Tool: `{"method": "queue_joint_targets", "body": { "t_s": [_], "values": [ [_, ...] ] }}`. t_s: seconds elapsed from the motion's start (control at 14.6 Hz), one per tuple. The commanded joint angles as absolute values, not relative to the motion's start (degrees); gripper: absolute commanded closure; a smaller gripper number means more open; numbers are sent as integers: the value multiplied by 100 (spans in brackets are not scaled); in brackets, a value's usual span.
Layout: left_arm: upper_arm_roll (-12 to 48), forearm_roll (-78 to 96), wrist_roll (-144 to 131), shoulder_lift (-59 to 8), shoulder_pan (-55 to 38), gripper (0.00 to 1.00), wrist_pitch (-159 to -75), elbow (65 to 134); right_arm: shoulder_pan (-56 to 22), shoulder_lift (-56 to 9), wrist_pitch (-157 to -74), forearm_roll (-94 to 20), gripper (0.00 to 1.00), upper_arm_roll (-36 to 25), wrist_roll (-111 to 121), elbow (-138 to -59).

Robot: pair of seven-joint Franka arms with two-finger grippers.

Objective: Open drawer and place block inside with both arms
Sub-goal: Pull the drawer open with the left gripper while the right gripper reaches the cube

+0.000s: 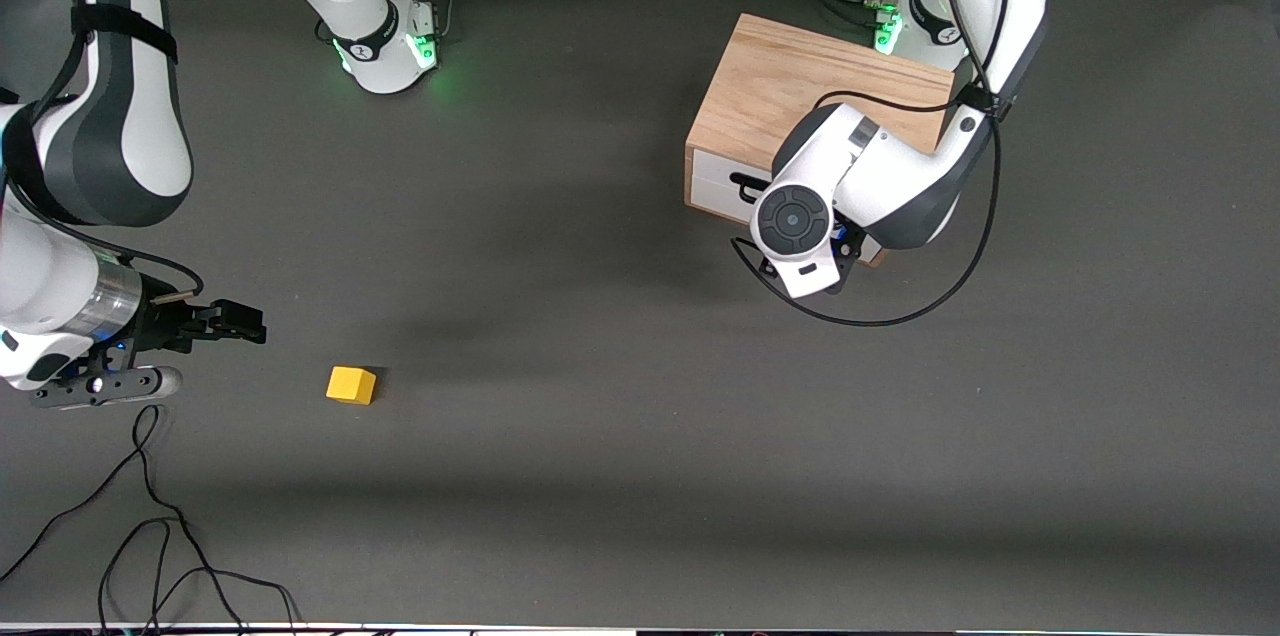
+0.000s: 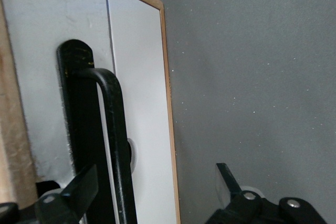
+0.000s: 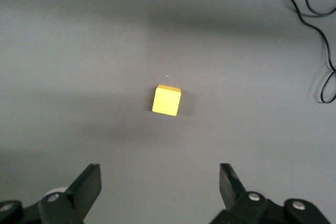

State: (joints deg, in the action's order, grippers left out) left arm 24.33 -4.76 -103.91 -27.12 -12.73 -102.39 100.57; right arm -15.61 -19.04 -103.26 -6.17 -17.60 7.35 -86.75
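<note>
The small yellow block (image 1: 351, 384) (image 3: 167, 100) lies on the grey mat toward the right arm's end. My right gripper (image 1: 243, 321) (image 3: 160, 182) hovers beside it, open, nothing between its fingers. The oak box (image 1: 800, 96) stands at the left arm's end, its drawer (image 1: 715, 178) (image 2: 139, 103) closed flush. My left gripper (image 2: 156, 182) is right in front of the white panel, open, with the black wire handle (image 2: 113, 129) between its fingers and close to one fingertip (image 2: 79, 187). In the front view the left wrist (image 1: 800, 236) hides that gripper.
Loose black cables (image 1: 150, 526) (image 3: 320, 30) trail over the mat nearer the front camera than the right gripper. A cable loop (image 1: 930, 296) hangs from the left arm beside the box. Open mat (image 1: 600, 366) lies between block and box.
</note>
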Motion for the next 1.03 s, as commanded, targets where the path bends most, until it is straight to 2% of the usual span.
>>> {"method": "queue_joint_targets", "body": {
  "t_s": [0.0, 0.41, 0.55, 0.75, 0.96],
  "values": [
    [2408, -562, -10556, -2707, -1345, 0, -10458, 10160, -1582, -1863, -10686, -721, 0, -1775, 818, -8842],
    [2408, -624, -10547, -2795, -1327, 0, -10573, 9985, -1591, -1916, -11117, -721, 0, -1775, 809, -9043],
    [2408, -668, -10547, -2856, -1327, 0, -10617, 9915, -1591, -2038, -11582, -712, 0, -1775, 843, -9324],
    [2408, -685, -10556, -3014, -1327, 0, -10626, 9774, -1617, -2232, -11777, -756, 0, -1723, 791, -9360],
    [2408, -756, -10564, -3216, -1345, 0, -10696, 9511, -1617, -2461, -12197, -1255, 0, -1723, 826, -9622]
  ]
}}
